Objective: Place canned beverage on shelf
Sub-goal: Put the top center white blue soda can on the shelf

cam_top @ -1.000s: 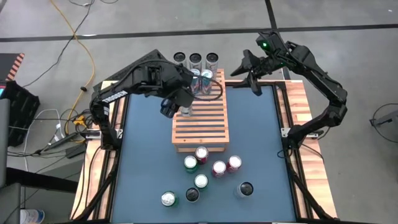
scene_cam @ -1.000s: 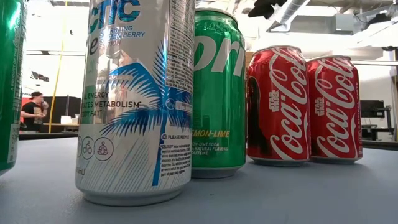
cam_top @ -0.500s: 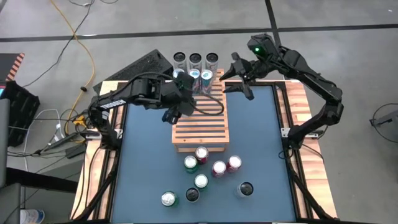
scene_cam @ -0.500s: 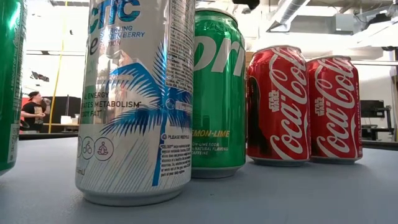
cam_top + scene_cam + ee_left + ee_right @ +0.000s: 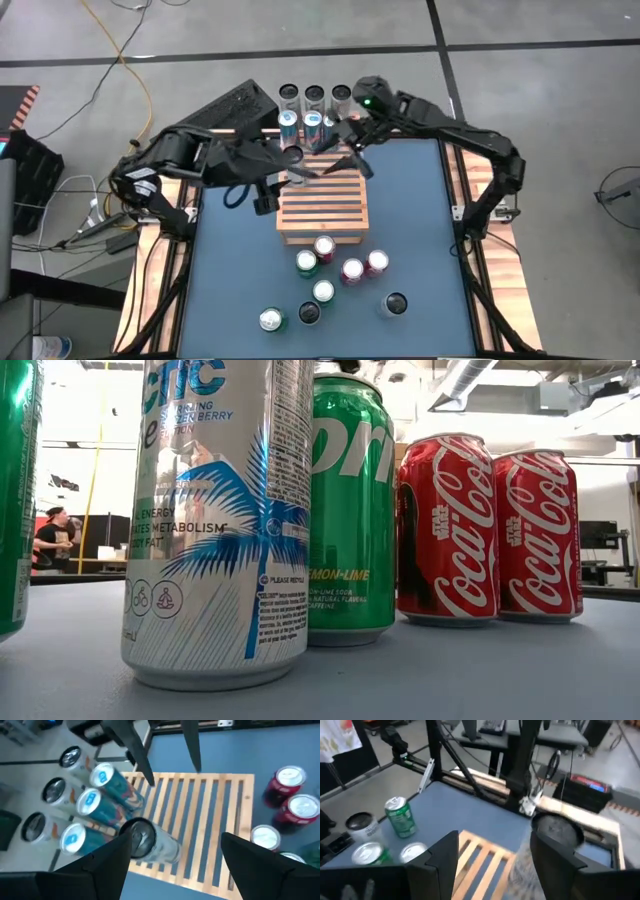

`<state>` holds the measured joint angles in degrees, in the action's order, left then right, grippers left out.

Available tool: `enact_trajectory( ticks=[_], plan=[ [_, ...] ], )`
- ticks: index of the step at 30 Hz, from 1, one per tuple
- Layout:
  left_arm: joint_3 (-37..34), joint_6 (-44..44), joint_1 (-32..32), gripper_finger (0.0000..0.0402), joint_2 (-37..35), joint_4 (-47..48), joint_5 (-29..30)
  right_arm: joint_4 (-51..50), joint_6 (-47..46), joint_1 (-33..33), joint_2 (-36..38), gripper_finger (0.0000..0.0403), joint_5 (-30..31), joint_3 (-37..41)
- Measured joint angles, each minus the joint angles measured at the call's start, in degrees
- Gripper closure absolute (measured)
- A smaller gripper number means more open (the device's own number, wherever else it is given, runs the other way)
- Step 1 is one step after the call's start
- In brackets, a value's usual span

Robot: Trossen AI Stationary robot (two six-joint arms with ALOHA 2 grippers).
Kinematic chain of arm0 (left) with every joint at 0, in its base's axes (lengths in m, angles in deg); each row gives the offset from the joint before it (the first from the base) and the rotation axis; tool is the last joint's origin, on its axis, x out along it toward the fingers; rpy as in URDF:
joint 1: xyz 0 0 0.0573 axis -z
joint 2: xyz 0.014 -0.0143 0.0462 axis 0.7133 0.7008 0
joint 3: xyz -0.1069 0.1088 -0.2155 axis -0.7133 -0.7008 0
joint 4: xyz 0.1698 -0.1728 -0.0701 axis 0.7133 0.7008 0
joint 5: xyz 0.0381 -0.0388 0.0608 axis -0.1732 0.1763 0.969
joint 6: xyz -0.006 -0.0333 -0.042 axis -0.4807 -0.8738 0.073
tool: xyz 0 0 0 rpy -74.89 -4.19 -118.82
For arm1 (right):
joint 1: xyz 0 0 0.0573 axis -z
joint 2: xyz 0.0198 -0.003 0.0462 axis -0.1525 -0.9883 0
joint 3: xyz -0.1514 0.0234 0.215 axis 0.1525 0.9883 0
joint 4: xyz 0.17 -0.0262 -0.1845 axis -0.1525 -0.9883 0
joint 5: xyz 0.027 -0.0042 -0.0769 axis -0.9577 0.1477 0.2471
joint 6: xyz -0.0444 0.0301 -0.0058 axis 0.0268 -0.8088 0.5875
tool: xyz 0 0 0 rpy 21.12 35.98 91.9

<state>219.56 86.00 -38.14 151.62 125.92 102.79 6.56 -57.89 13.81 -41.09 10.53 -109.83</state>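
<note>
**Shelf stocking, partly done: seven cans up, eight loose on the table**

Shelf (image 5: pixel 323 201): slatted wooden rack, mid-table. Far end carries three blue-topped cans (image 5: pixel 311 125) in a row; a fourth, a dark-topped can (image 5: pixel 150 840), stands alone just in front of them. Left tool (image 5: pixel 262 192): fingers apart, empty, off the shelf's left edge, near the dark-topped can but not touching it. Right tool (image 5: pixel 350 158): fingers apart, gripping nothing, over the shelf's far right part. Three more cans (image 5: pixel 314 96) stand behind the blue-topped row, on the shelf. Loose cans (image 5: pixel 335 283): eight grouped on the near table, among them three red and several green. Judged status: most of the shelf is bare slats; many placements remain.
</note>
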Motion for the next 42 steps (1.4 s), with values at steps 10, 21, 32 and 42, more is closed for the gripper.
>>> enact_trajectory(
  ticks=[10,21,32,42],
  plan=[
    [-3.29,-12.29,3.09,0.0110,-0.27,6.44,10.55,11.19,-3.45,0.73,-5.04,0.0170,2.05,-0.02],
    [-20.50,-25.49,5.92,0.0110,-0.79,1.56,25.49,10.62,-3.40,0.82,-4.84,0.0170,2.73,-0.04],
    [-33.97,-30.61,13.09,0.0111,-15.41,-18.22,27.79,8.61,-2.83,1.61,-4.82,0.0170,2.78,-0.04],
    [-67.96,-18.13,15.19,0.0111,-31.00,-70.57,25.83,8.75,-2.93,1.89,-4.82,0.0171,3.06,-0.04]
  ],
)
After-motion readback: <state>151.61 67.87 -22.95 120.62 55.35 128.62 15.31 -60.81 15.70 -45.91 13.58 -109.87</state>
